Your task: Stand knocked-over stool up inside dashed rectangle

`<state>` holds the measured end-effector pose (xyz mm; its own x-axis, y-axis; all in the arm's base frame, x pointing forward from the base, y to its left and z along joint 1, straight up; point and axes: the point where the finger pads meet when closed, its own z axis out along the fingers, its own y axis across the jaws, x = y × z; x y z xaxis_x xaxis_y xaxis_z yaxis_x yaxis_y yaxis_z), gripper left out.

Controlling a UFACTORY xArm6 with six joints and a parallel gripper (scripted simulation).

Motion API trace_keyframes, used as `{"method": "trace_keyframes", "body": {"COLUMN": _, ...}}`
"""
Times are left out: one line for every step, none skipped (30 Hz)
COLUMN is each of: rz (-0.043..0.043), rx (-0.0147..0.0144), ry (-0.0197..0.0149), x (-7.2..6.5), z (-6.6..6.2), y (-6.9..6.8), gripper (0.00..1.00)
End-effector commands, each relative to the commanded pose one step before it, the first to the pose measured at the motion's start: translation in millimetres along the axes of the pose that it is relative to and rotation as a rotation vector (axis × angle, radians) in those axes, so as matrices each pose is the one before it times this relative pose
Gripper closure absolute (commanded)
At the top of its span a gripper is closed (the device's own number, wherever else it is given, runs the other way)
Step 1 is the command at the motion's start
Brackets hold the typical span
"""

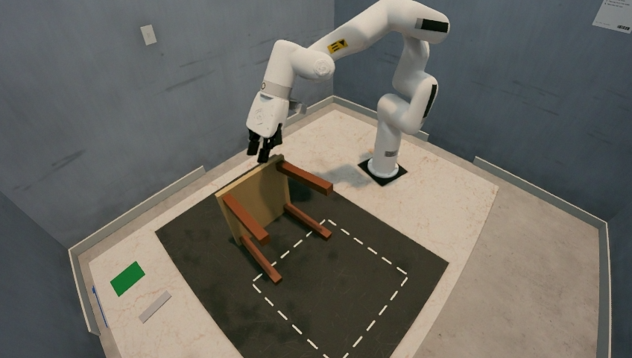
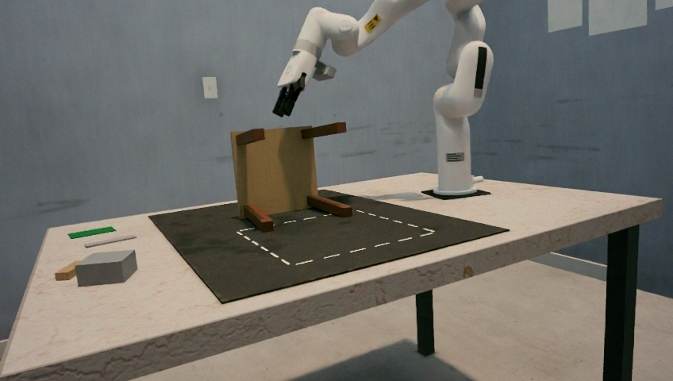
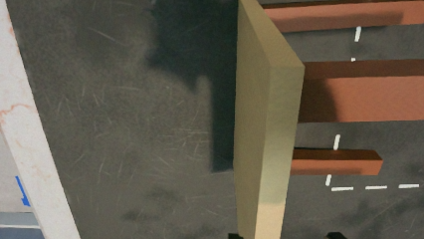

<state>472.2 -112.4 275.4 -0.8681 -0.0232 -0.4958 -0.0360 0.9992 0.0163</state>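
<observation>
Four brown legs stick out sideways from the stool (image 2: 274,172), which lies on its side on the dark mat (image 2: 198,236), its tan seat panel standing on edge. Going from the left in the exterior view: a green patch (image 2: 90,232), a pale grey strip (image 2: 109,240), a small tan block (image 2: 66,271) and a grey block (image 2: 105,267) lie on the marble table (image 2: 141,302), well apart from the mat. Next comes the stool, with its two lower legs resting on the mat and reaching across the far-left side of the dashed rectangle (image 2: 405,239), while the seat panel stands outside that line. Above the seat's upper edge, slightly right of its middle, hangs the gripper (image 2: 284,105), tilted downward and not touching the wood. Its fingers (image 1: 253,147) are partly apart and hold nothing. In the wrist view the seat's top edge runs up the middle of the frame, with dark finger tips seemingly on either side at the bottom, though they are nearly cut off there. Farthest right, the white arm (image 2: 453,141) rises from its black base plate (image 2: 481,193) on the table's back corner.
</observation>
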Motion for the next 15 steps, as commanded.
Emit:
{"method": "trace_keyframes", "body": {"rz": -0.00077, "rx": -0.00006, "ry": -0.00525, "x": -1.70, "z": -1.39, "y": -0.26, "gripper": 0.55}}
{"method": "trace_keyframes", "body": {"rz": 0.00000, "rx": 0.00000, "ry": 0.00000, "x": 0.04, "z": 0.06, "y": 0.00, "gripper": 0.55}}
{"method": "trace_keyframes", "body": {"rz": 0.00000, "rx": -0.00001, "ry": 0.00000, "x": 0.07, "z": 0.11, "y": 0.00, "gripper": 0.55}}
{"method": "trace_keyframes", "body": {"rz": 0.00000, "rx": -0.00001, "ry": 0.00000, "x": 0.10, "z": 0.17, "y": -0.01, "gripper": 0.55}}
{"method": "trace_keyframes", "body": {"rz": 0.00000, "rx": -0.00001, "ry": 0.00000, "x": 0.14, "z": 0.24, "y": -0.01, "gripper": 0.55}}
{"method": "trace_keyframes", "body": {"rz": 0.00000, "rx": -0.00002, "ry": 0.00000, "x": 0.18, "z": 0.31, "y": -0.01, "gripper": 0.55}}
{"method": "trace_keyframes", "body": {"rz": 0.00000, "rx": -0.00002, "ry": 0.00001, "x": 0.22, "z": 0.38, "y": -0.02, "gripper": 0.55}}
{"method": "trace_keyframes", "body": {"rz": -0.00001, "rx": -0.00002, "ry": 0.00001, "x": 0.26, "z": 0.44, "y": -0.02, "gripper": 0.55}}
{"method": "trace_keyframes", "body": {"rz": 0.00000, "rx": 0.00000, "ry": 0.00000, "x": 0.00, "z": 0.00, "y": 0.00, "gripper": 0.55}}
{"method": "trace_keyframes", "body": {"rz": 0.00000, "rx": 0.00000, "ry": 0.00000, "x": 0.00, "z": 0.00, "y": 0.00, "gripper": 0.55}}
{"method": "trace_keyframes", "body": {"rz": -0.00001, "rx": -0.00002, "ry": 0.00001, "x": 0.29, "z": 0.50, "y": -0.02, "gripper": 0.55}}
{"method": "trace_keyframes", "body": {"rz": -0.00001, "rx": -0.00002, "ry": 0.00001, "x": 0.32, "z": 0.55, "y": -0.02, "gripper": 0.55}}
{"method": "trace_keyframes", "body": {"rz": 0.00000, "rx": -0.00002, "ry": 0.00001, "x": 0.35, "z": 0.60, "y": -0.03, "gripper": 0.55}}
{"method": "trace_keyframes", "body": {"rz": 0.00000, "rx": -0.00001, "ry": 0.00000, "x": 0.36, "z": 0.62, "y": -0.03, "gripper": 0.55}}
{"method": "trace_keyframes", "body": {"rz": 0.00000, "rx": -0.00001, "ry": 0.00000, "x": 0.37, "z": 0.64, "y": -0.03, "gripper": 0.55}}
